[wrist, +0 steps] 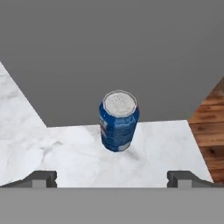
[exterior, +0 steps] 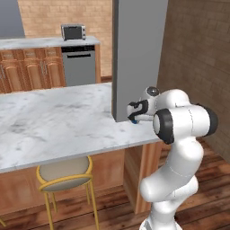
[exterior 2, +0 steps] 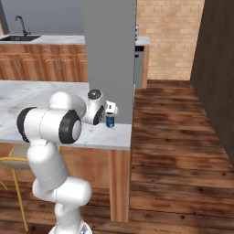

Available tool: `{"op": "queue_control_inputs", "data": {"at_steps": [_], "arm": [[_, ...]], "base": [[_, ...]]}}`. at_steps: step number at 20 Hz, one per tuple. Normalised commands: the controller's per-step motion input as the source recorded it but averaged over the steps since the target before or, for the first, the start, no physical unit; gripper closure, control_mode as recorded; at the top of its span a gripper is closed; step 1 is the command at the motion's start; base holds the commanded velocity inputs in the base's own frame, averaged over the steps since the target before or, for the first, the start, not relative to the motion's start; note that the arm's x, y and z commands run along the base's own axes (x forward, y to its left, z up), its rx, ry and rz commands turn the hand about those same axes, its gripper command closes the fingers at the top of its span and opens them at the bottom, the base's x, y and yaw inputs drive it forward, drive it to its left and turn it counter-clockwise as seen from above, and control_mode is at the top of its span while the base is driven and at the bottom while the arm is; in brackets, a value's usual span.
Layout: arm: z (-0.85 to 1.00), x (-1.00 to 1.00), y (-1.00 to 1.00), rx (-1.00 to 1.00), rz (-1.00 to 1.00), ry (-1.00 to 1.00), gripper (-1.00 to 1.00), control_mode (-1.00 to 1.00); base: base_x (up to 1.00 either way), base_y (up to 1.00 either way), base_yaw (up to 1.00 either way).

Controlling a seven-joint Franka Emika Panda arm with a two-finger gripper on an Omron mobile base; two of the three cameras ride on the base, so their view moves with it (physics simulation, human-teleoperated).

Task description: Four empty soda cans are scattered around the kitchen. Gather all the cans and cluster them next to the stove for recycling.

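A blue soda can stands upright on the white marble worktop, close to the worktop's far right corner, just in front of the grey pillar that rises from that end. In the right base view the can shows just below the robot's hand, near the worktop's right edge, with the wooden floor beyond that edge.

The pincer hangs above and a little short of the can, its two dark fingertips spread as wide as they go, one to each side, with the can between and beyond them. Nothing is held; the fingertips are apart from the can.

In the left base view the hand sits against the foot of the pillar at the worktop's right end. A yellow-framed stool stands under the worktop's near edge. Along the back wall run wooden cabinets, a steel dishwasher and a toaster oven.
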Motion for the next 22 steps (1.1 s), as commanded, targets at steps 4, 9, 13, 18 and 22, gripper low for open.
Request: {"op": "queue_control_inputs", "data": {"at_steps": [4,9,13,18,22], "arm": [[-0.19,0.23,-0.03,0.00,0.00,0.00,-1.00,-1.00],[-0.23,0.24,-0.02,0.00,0.00,0.00,-1.00,-1.00],[-0.15,0.27,-0.04,0.00,0.00,0.00,-1.00,-1.00],[-0.11,0.26,-0.04,0.00,0.00,0.00,-1.00,-1.00],[-0.12,0.24,-0.02,0.00,0.00,0.00,-1.00,-1.00]], "base": [[0.00,0.00,0.00],[0.00,0.00,0.00],[0.00,0.00,0.00],[0.00,0.00,0.00],[0.00,0.00,0.00]]}}
